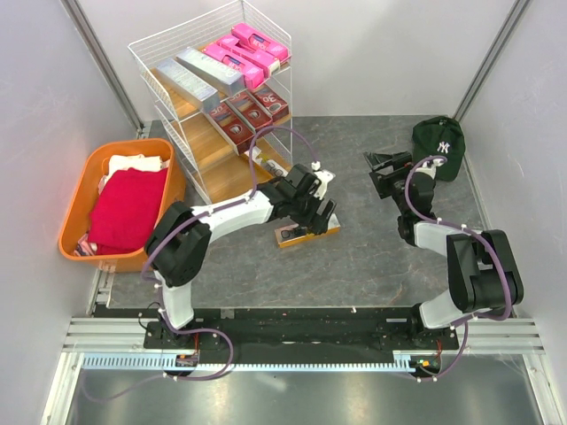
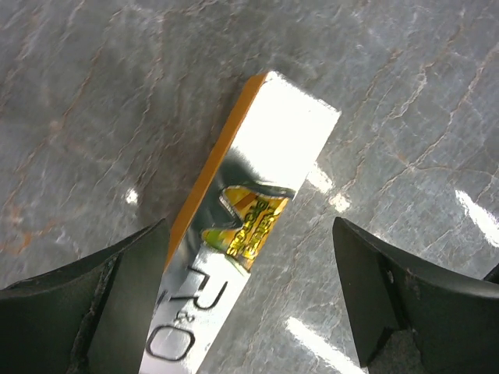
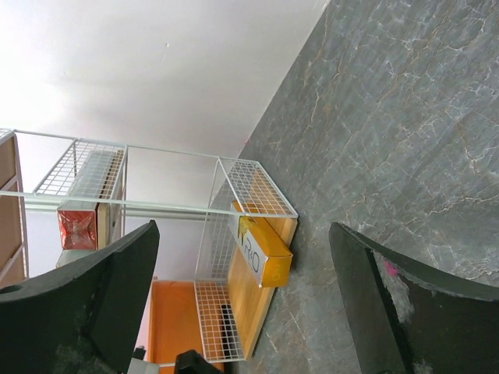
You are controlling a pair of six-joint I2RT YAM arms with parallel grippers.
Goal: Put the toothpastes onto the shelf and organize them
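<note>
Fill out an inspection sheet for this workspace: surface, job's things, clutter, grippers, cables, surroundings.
Surface: grey marbled tabletop, glare spots, no spills seen.
Job's things: white wire shelf with three wooden boards. Top board: hot pink boxes and silver-grey boxes. Middle: dark red boxes. Bottom: one gold-and-white box. One gold-edged silver box lies loose on the tabletop.
Clutter: orange plastic basket holding a red cloth and a white cloth; dark green cap.
Grippers: left gripper open, jaws either side of the loose box; right gripper open, empty.
Cables: purple cables loop along both arms, no snag seen.
Surroundings: white walls; metal corner strips and a metal frame along the front.
</note>
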